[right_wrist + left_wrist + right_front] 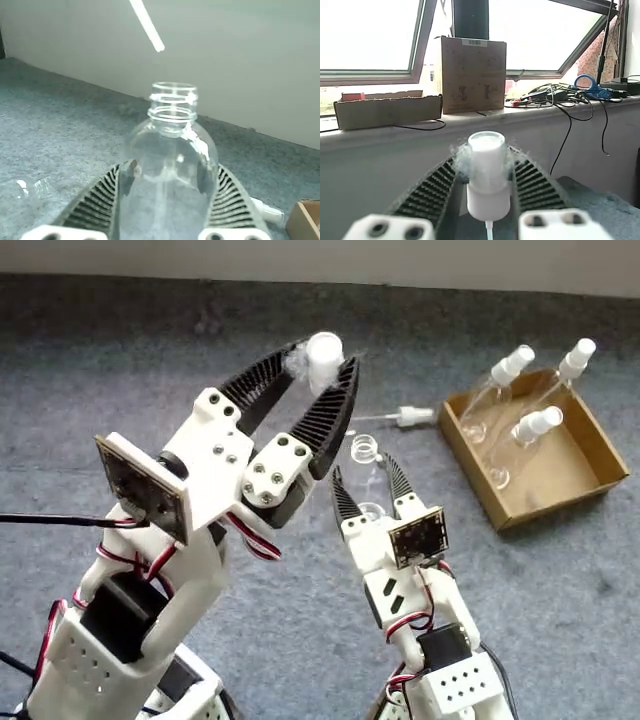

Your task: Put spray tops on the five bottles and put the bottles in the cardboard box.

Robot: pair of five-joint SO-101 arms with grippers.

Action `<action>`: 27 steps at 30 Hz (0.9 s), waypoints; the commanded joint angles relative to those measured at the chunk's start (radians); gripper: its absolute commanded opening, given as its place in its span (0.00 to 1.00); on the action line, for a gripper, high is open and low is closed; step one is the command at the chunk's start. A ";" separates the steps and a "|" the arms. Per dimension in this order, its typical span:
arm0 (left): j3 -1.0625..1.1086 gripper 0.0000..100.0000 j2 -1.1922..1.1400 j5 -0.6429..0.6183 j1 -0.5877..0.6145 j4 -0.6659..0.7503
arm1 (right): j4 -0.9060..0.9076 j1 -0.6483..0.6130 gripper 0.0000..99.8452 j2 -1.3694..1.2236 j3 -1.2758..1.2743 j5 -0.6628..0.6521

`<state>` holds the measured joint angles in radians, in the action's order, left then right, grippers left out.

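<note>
My left gripper (322,358) is raised high and shut on a white spray top (324,352); in the left wrist view the spray top (488,172) sits upright between the ribbed fingers (432,187), its thin tube pointing down. Below and to its right, my right gripper (365,480) is shut on a clear bottle (367,450) with an open threaded neck. In the right wrist view the bottle (170,150) stands upright, and the tube's tip (147,27) hangs above and slightly to one side of the neck. The cardboard box (480,475) lies at the right.
Three capped bottles (537,423) lie in the box. A loose spray top (405,417) lies on the grey carpet left of the box. Another clear bottle (30,187) lies on the carpet near my right gripper. A wall runs along the far edge.
</note>
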<state>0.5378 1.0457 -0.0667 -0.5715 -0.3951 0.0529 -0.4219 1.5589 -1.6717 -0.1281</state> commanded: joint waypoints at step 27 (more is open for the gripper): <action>0.015 0.00 -0.048 0.003 -0.016 0.063 | -0.033 -0.036 0.11 0.008 -0.088 -0.077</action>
<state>0.5593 1.0119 -0.0667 -0.5762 -0.3399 0.0468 -0.4465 1.5574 -1.6717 -0.1941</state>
